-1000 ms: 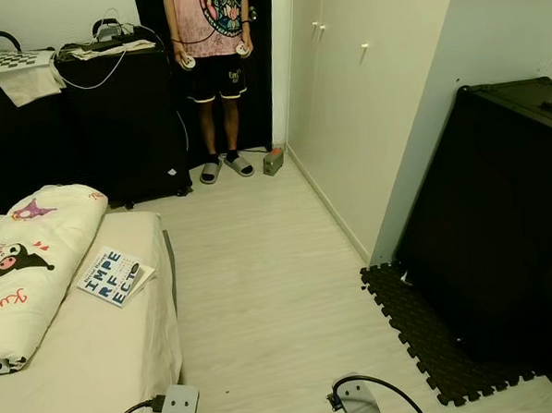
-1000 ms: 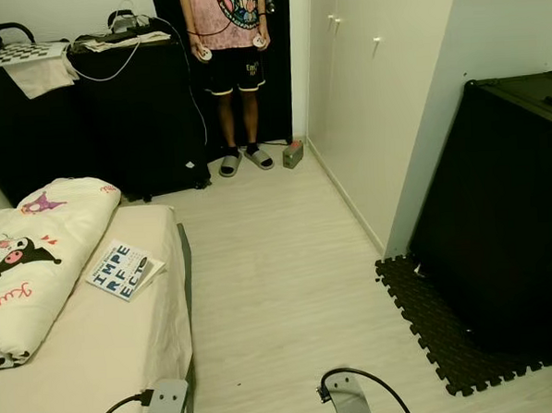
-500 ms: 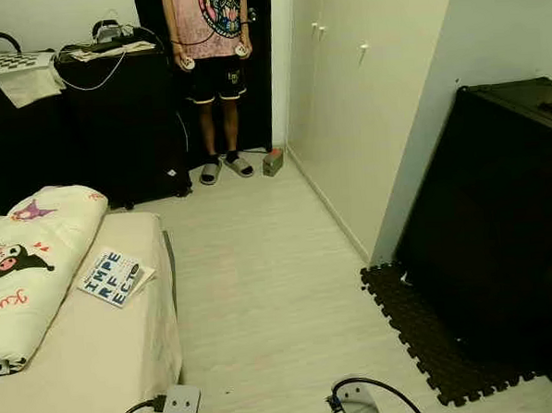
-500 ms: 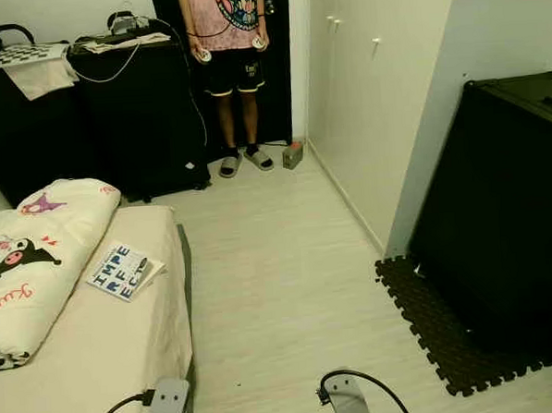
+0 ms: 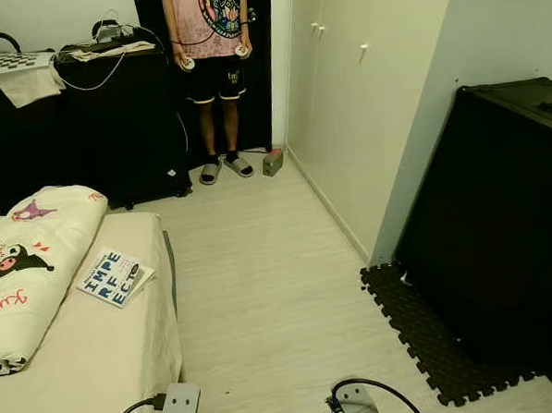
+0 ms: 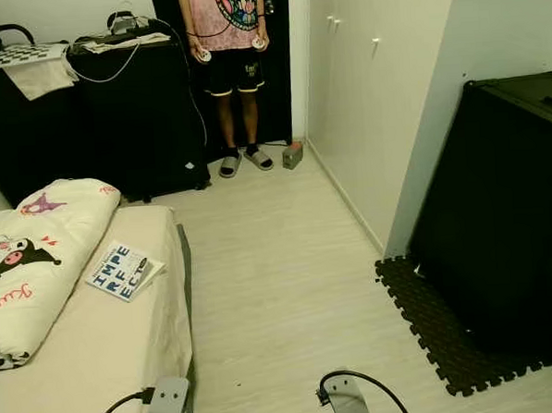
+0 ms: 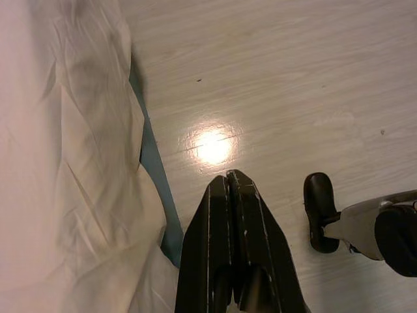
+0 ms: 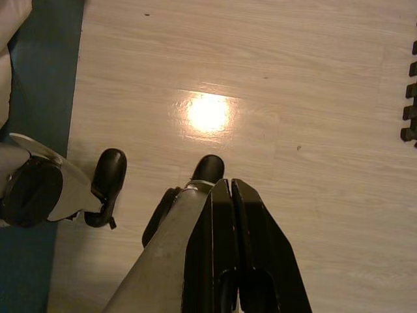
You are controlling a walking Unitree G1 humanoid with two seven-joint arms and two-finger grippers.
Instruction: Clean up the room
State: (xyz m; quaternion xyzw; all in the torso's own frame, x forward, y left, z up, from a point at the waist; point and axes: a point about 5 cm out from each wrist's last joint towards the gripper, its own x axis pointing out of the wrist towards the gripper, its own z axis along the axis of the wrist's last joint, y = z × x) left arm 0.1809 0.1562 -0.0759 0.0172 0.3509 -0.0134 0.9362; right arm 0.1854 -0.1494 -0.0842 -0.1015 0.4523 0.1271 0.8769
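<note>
A book (image 5: 114, 275) with large letters on its cover lies on the bed (image 5: 99, 364) at my left, beside a cream cartoon-print quilt (image 5: 24, 266). A small box (image 5: 273, 161) sits on the floor by the far doorway. Both arms hang low at the bottom of the eye views. My left gripper (image 7: 228, 179) is shut, its tips over the pale wood floor next to the bed's sheet (image 7: 71, 163). My right gripper (image 8: 225, 186) is shut above bare floor, with nothing in it.
A person (image 5: 211, 71) in a pink shirt stands in the dark doorway holding controllers. A black cabinet (image 5: 114, 122) with cables and cloths stands at the back left, white wardrobes (image 5: 363, 100) on the right, a black case (image 5: 499, 223) on a foam mat (image 5: 422, 338).
</note>
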